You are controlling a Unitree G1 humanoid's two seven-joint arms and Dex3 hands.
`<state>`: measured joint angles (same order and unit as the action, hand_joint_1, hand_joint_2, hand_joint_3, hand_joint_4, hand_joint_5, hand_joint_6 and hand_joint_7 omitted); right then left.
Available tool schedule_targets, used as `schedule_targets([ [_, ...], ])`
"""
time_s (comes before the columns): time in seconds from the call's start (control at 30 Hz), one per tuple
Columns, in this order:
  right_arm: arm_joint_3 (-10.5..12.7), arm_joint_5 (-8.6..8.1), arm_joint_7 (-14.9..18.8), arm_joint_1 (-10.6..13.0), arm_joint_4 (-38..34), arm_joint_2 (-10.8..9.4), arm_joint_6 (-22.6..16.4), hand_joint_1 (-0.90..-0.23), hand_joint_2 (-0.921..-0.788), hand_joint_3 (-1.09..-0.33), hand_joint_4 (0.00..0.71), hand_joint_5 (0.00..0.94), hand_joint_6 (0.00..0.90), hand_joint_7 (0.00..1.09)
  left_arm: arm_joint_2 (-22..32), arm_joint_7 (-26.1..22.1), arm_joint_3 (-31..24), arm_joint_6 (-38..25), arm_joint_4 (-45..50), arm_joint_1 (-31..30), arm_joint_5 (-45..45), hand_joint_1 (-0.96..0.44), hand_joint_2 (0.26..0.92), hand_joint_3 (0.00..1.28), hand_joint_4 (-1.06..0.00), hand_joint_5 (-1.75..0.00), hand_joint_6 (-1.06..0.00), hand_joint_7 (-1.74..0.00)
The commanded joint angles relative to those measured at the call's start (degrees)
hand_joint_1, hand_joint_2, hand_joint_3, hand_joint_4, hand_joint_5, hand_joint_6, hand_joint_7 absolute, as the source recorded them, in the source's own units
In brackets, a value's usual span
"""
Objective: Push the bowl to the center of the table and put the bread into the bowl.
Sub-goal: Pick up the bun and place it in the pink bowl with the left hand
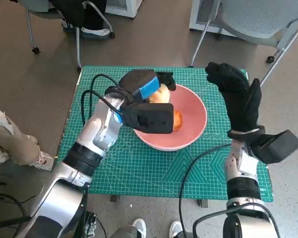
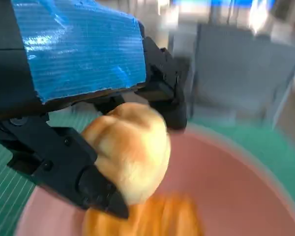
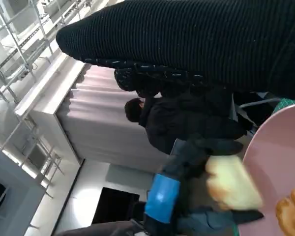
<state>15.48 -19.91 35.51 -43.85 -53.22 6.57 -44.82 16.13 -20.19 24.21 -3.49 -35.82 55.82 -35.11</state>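
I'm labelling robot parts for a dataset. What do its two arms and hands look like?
Both forearms are pale silver-grey with black bands near the elbow. The left hand is black with blue tape over its back; black cables loop beside its wrist. The right hand wears a black knitted glove, with a black boxy module at its wrist.

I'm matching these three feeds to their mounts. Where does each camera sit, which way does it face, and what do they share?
Head view: on the robot's head, looking steeply down at the green mat, both forearms and hands showing.
Left wrist view: behind the left hand, facing the bread it holds over the pink bowl.
Right wrist view: behind the right hand, facing sideways across the bowl's rim toward a seated person.
All three share the bread, bowl and left hand.
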Motion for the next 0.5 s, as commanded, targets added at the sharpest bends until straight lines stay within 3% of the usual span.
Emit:
schedule_targets([
  [0.03,-0.2,0.52,-0.6,1.2,0.1,0.1,0.7,-0.670,-0.921,-0.785,0.167,0.002,0.042,0.48,1.2,-5.1,0.1,0.3,1.0,2.4,1.3,-0.34,0.733,0.06,-0.02,-0.03,-0.11,-0.10],
  [0.17,-0.2,0.56,-0.8,1.2,0.1,0.0,0.6,-0.670,-0.921,-0.786,0.167,0.002,0.041,0.48,1.4,-5.0,-0.2,2.0,1.0,1.9,1.4,-0.41,0.728,0.05,0.00,-0.01,-0.10,-0.07],
  [0.5,-0.2,0.41,-0.6,1.1,-0.2,-0.1,0.5,-0.669,-0.921,-0.786,0.167,0.002,0.040,0.48,1.4,-0.9,-0.6,4.3,0.7,0.4,1.3,-0.42,0.732,0.04,0.00,0.00,-0.10,-0.05],
])
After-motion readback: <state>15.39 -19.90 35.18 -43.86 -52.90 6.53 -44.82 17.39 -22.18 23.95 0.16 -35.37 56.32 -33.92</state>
